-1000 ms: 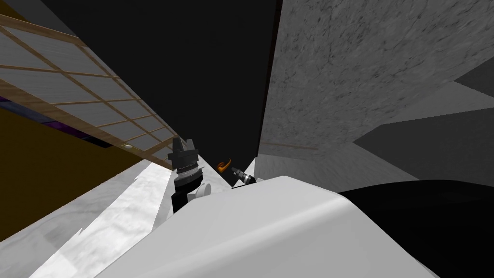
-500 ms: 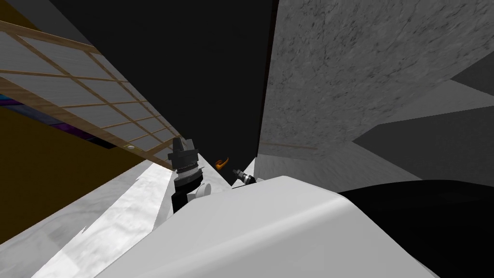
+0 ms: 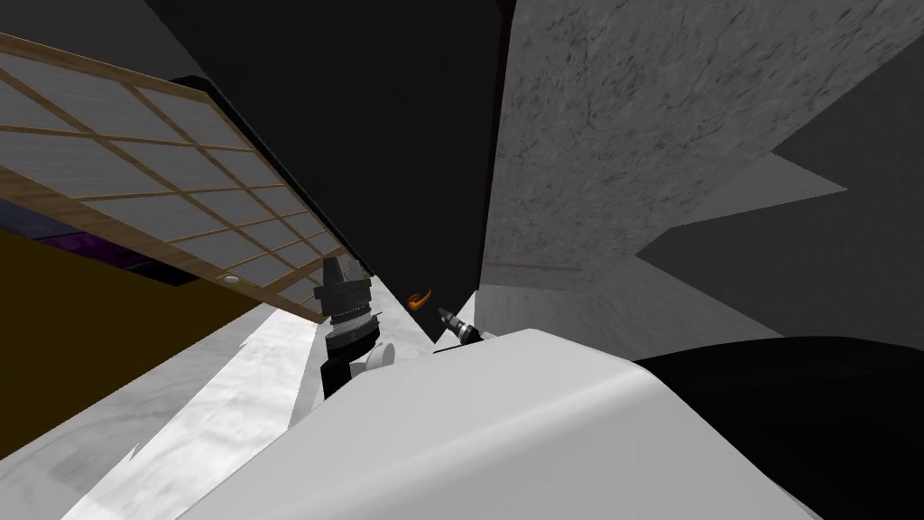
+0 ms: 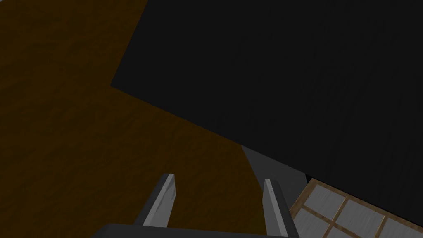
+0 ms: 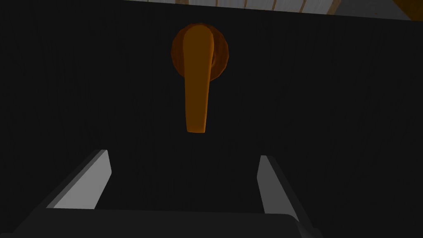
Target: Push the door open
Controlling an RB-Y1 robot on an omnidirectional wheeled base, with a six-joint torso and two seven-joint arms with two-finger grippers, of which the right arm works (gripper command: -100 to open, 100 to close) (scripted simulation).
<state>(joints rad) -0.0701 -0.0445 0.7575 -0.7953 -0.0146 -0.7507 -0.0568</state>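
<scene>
As the whole head view shifts with the base's own move, the dark door and its orange lever handle stand near, facing the right gripper. Its fingers and those of the left gripper are open, so the push probably continues.

Obs: right gripper, light grey blade fingers spread wide, nothing between. Ahead: near-black flat door; orange lever handle on round brown rosette, clear of fingertips.
</scene>
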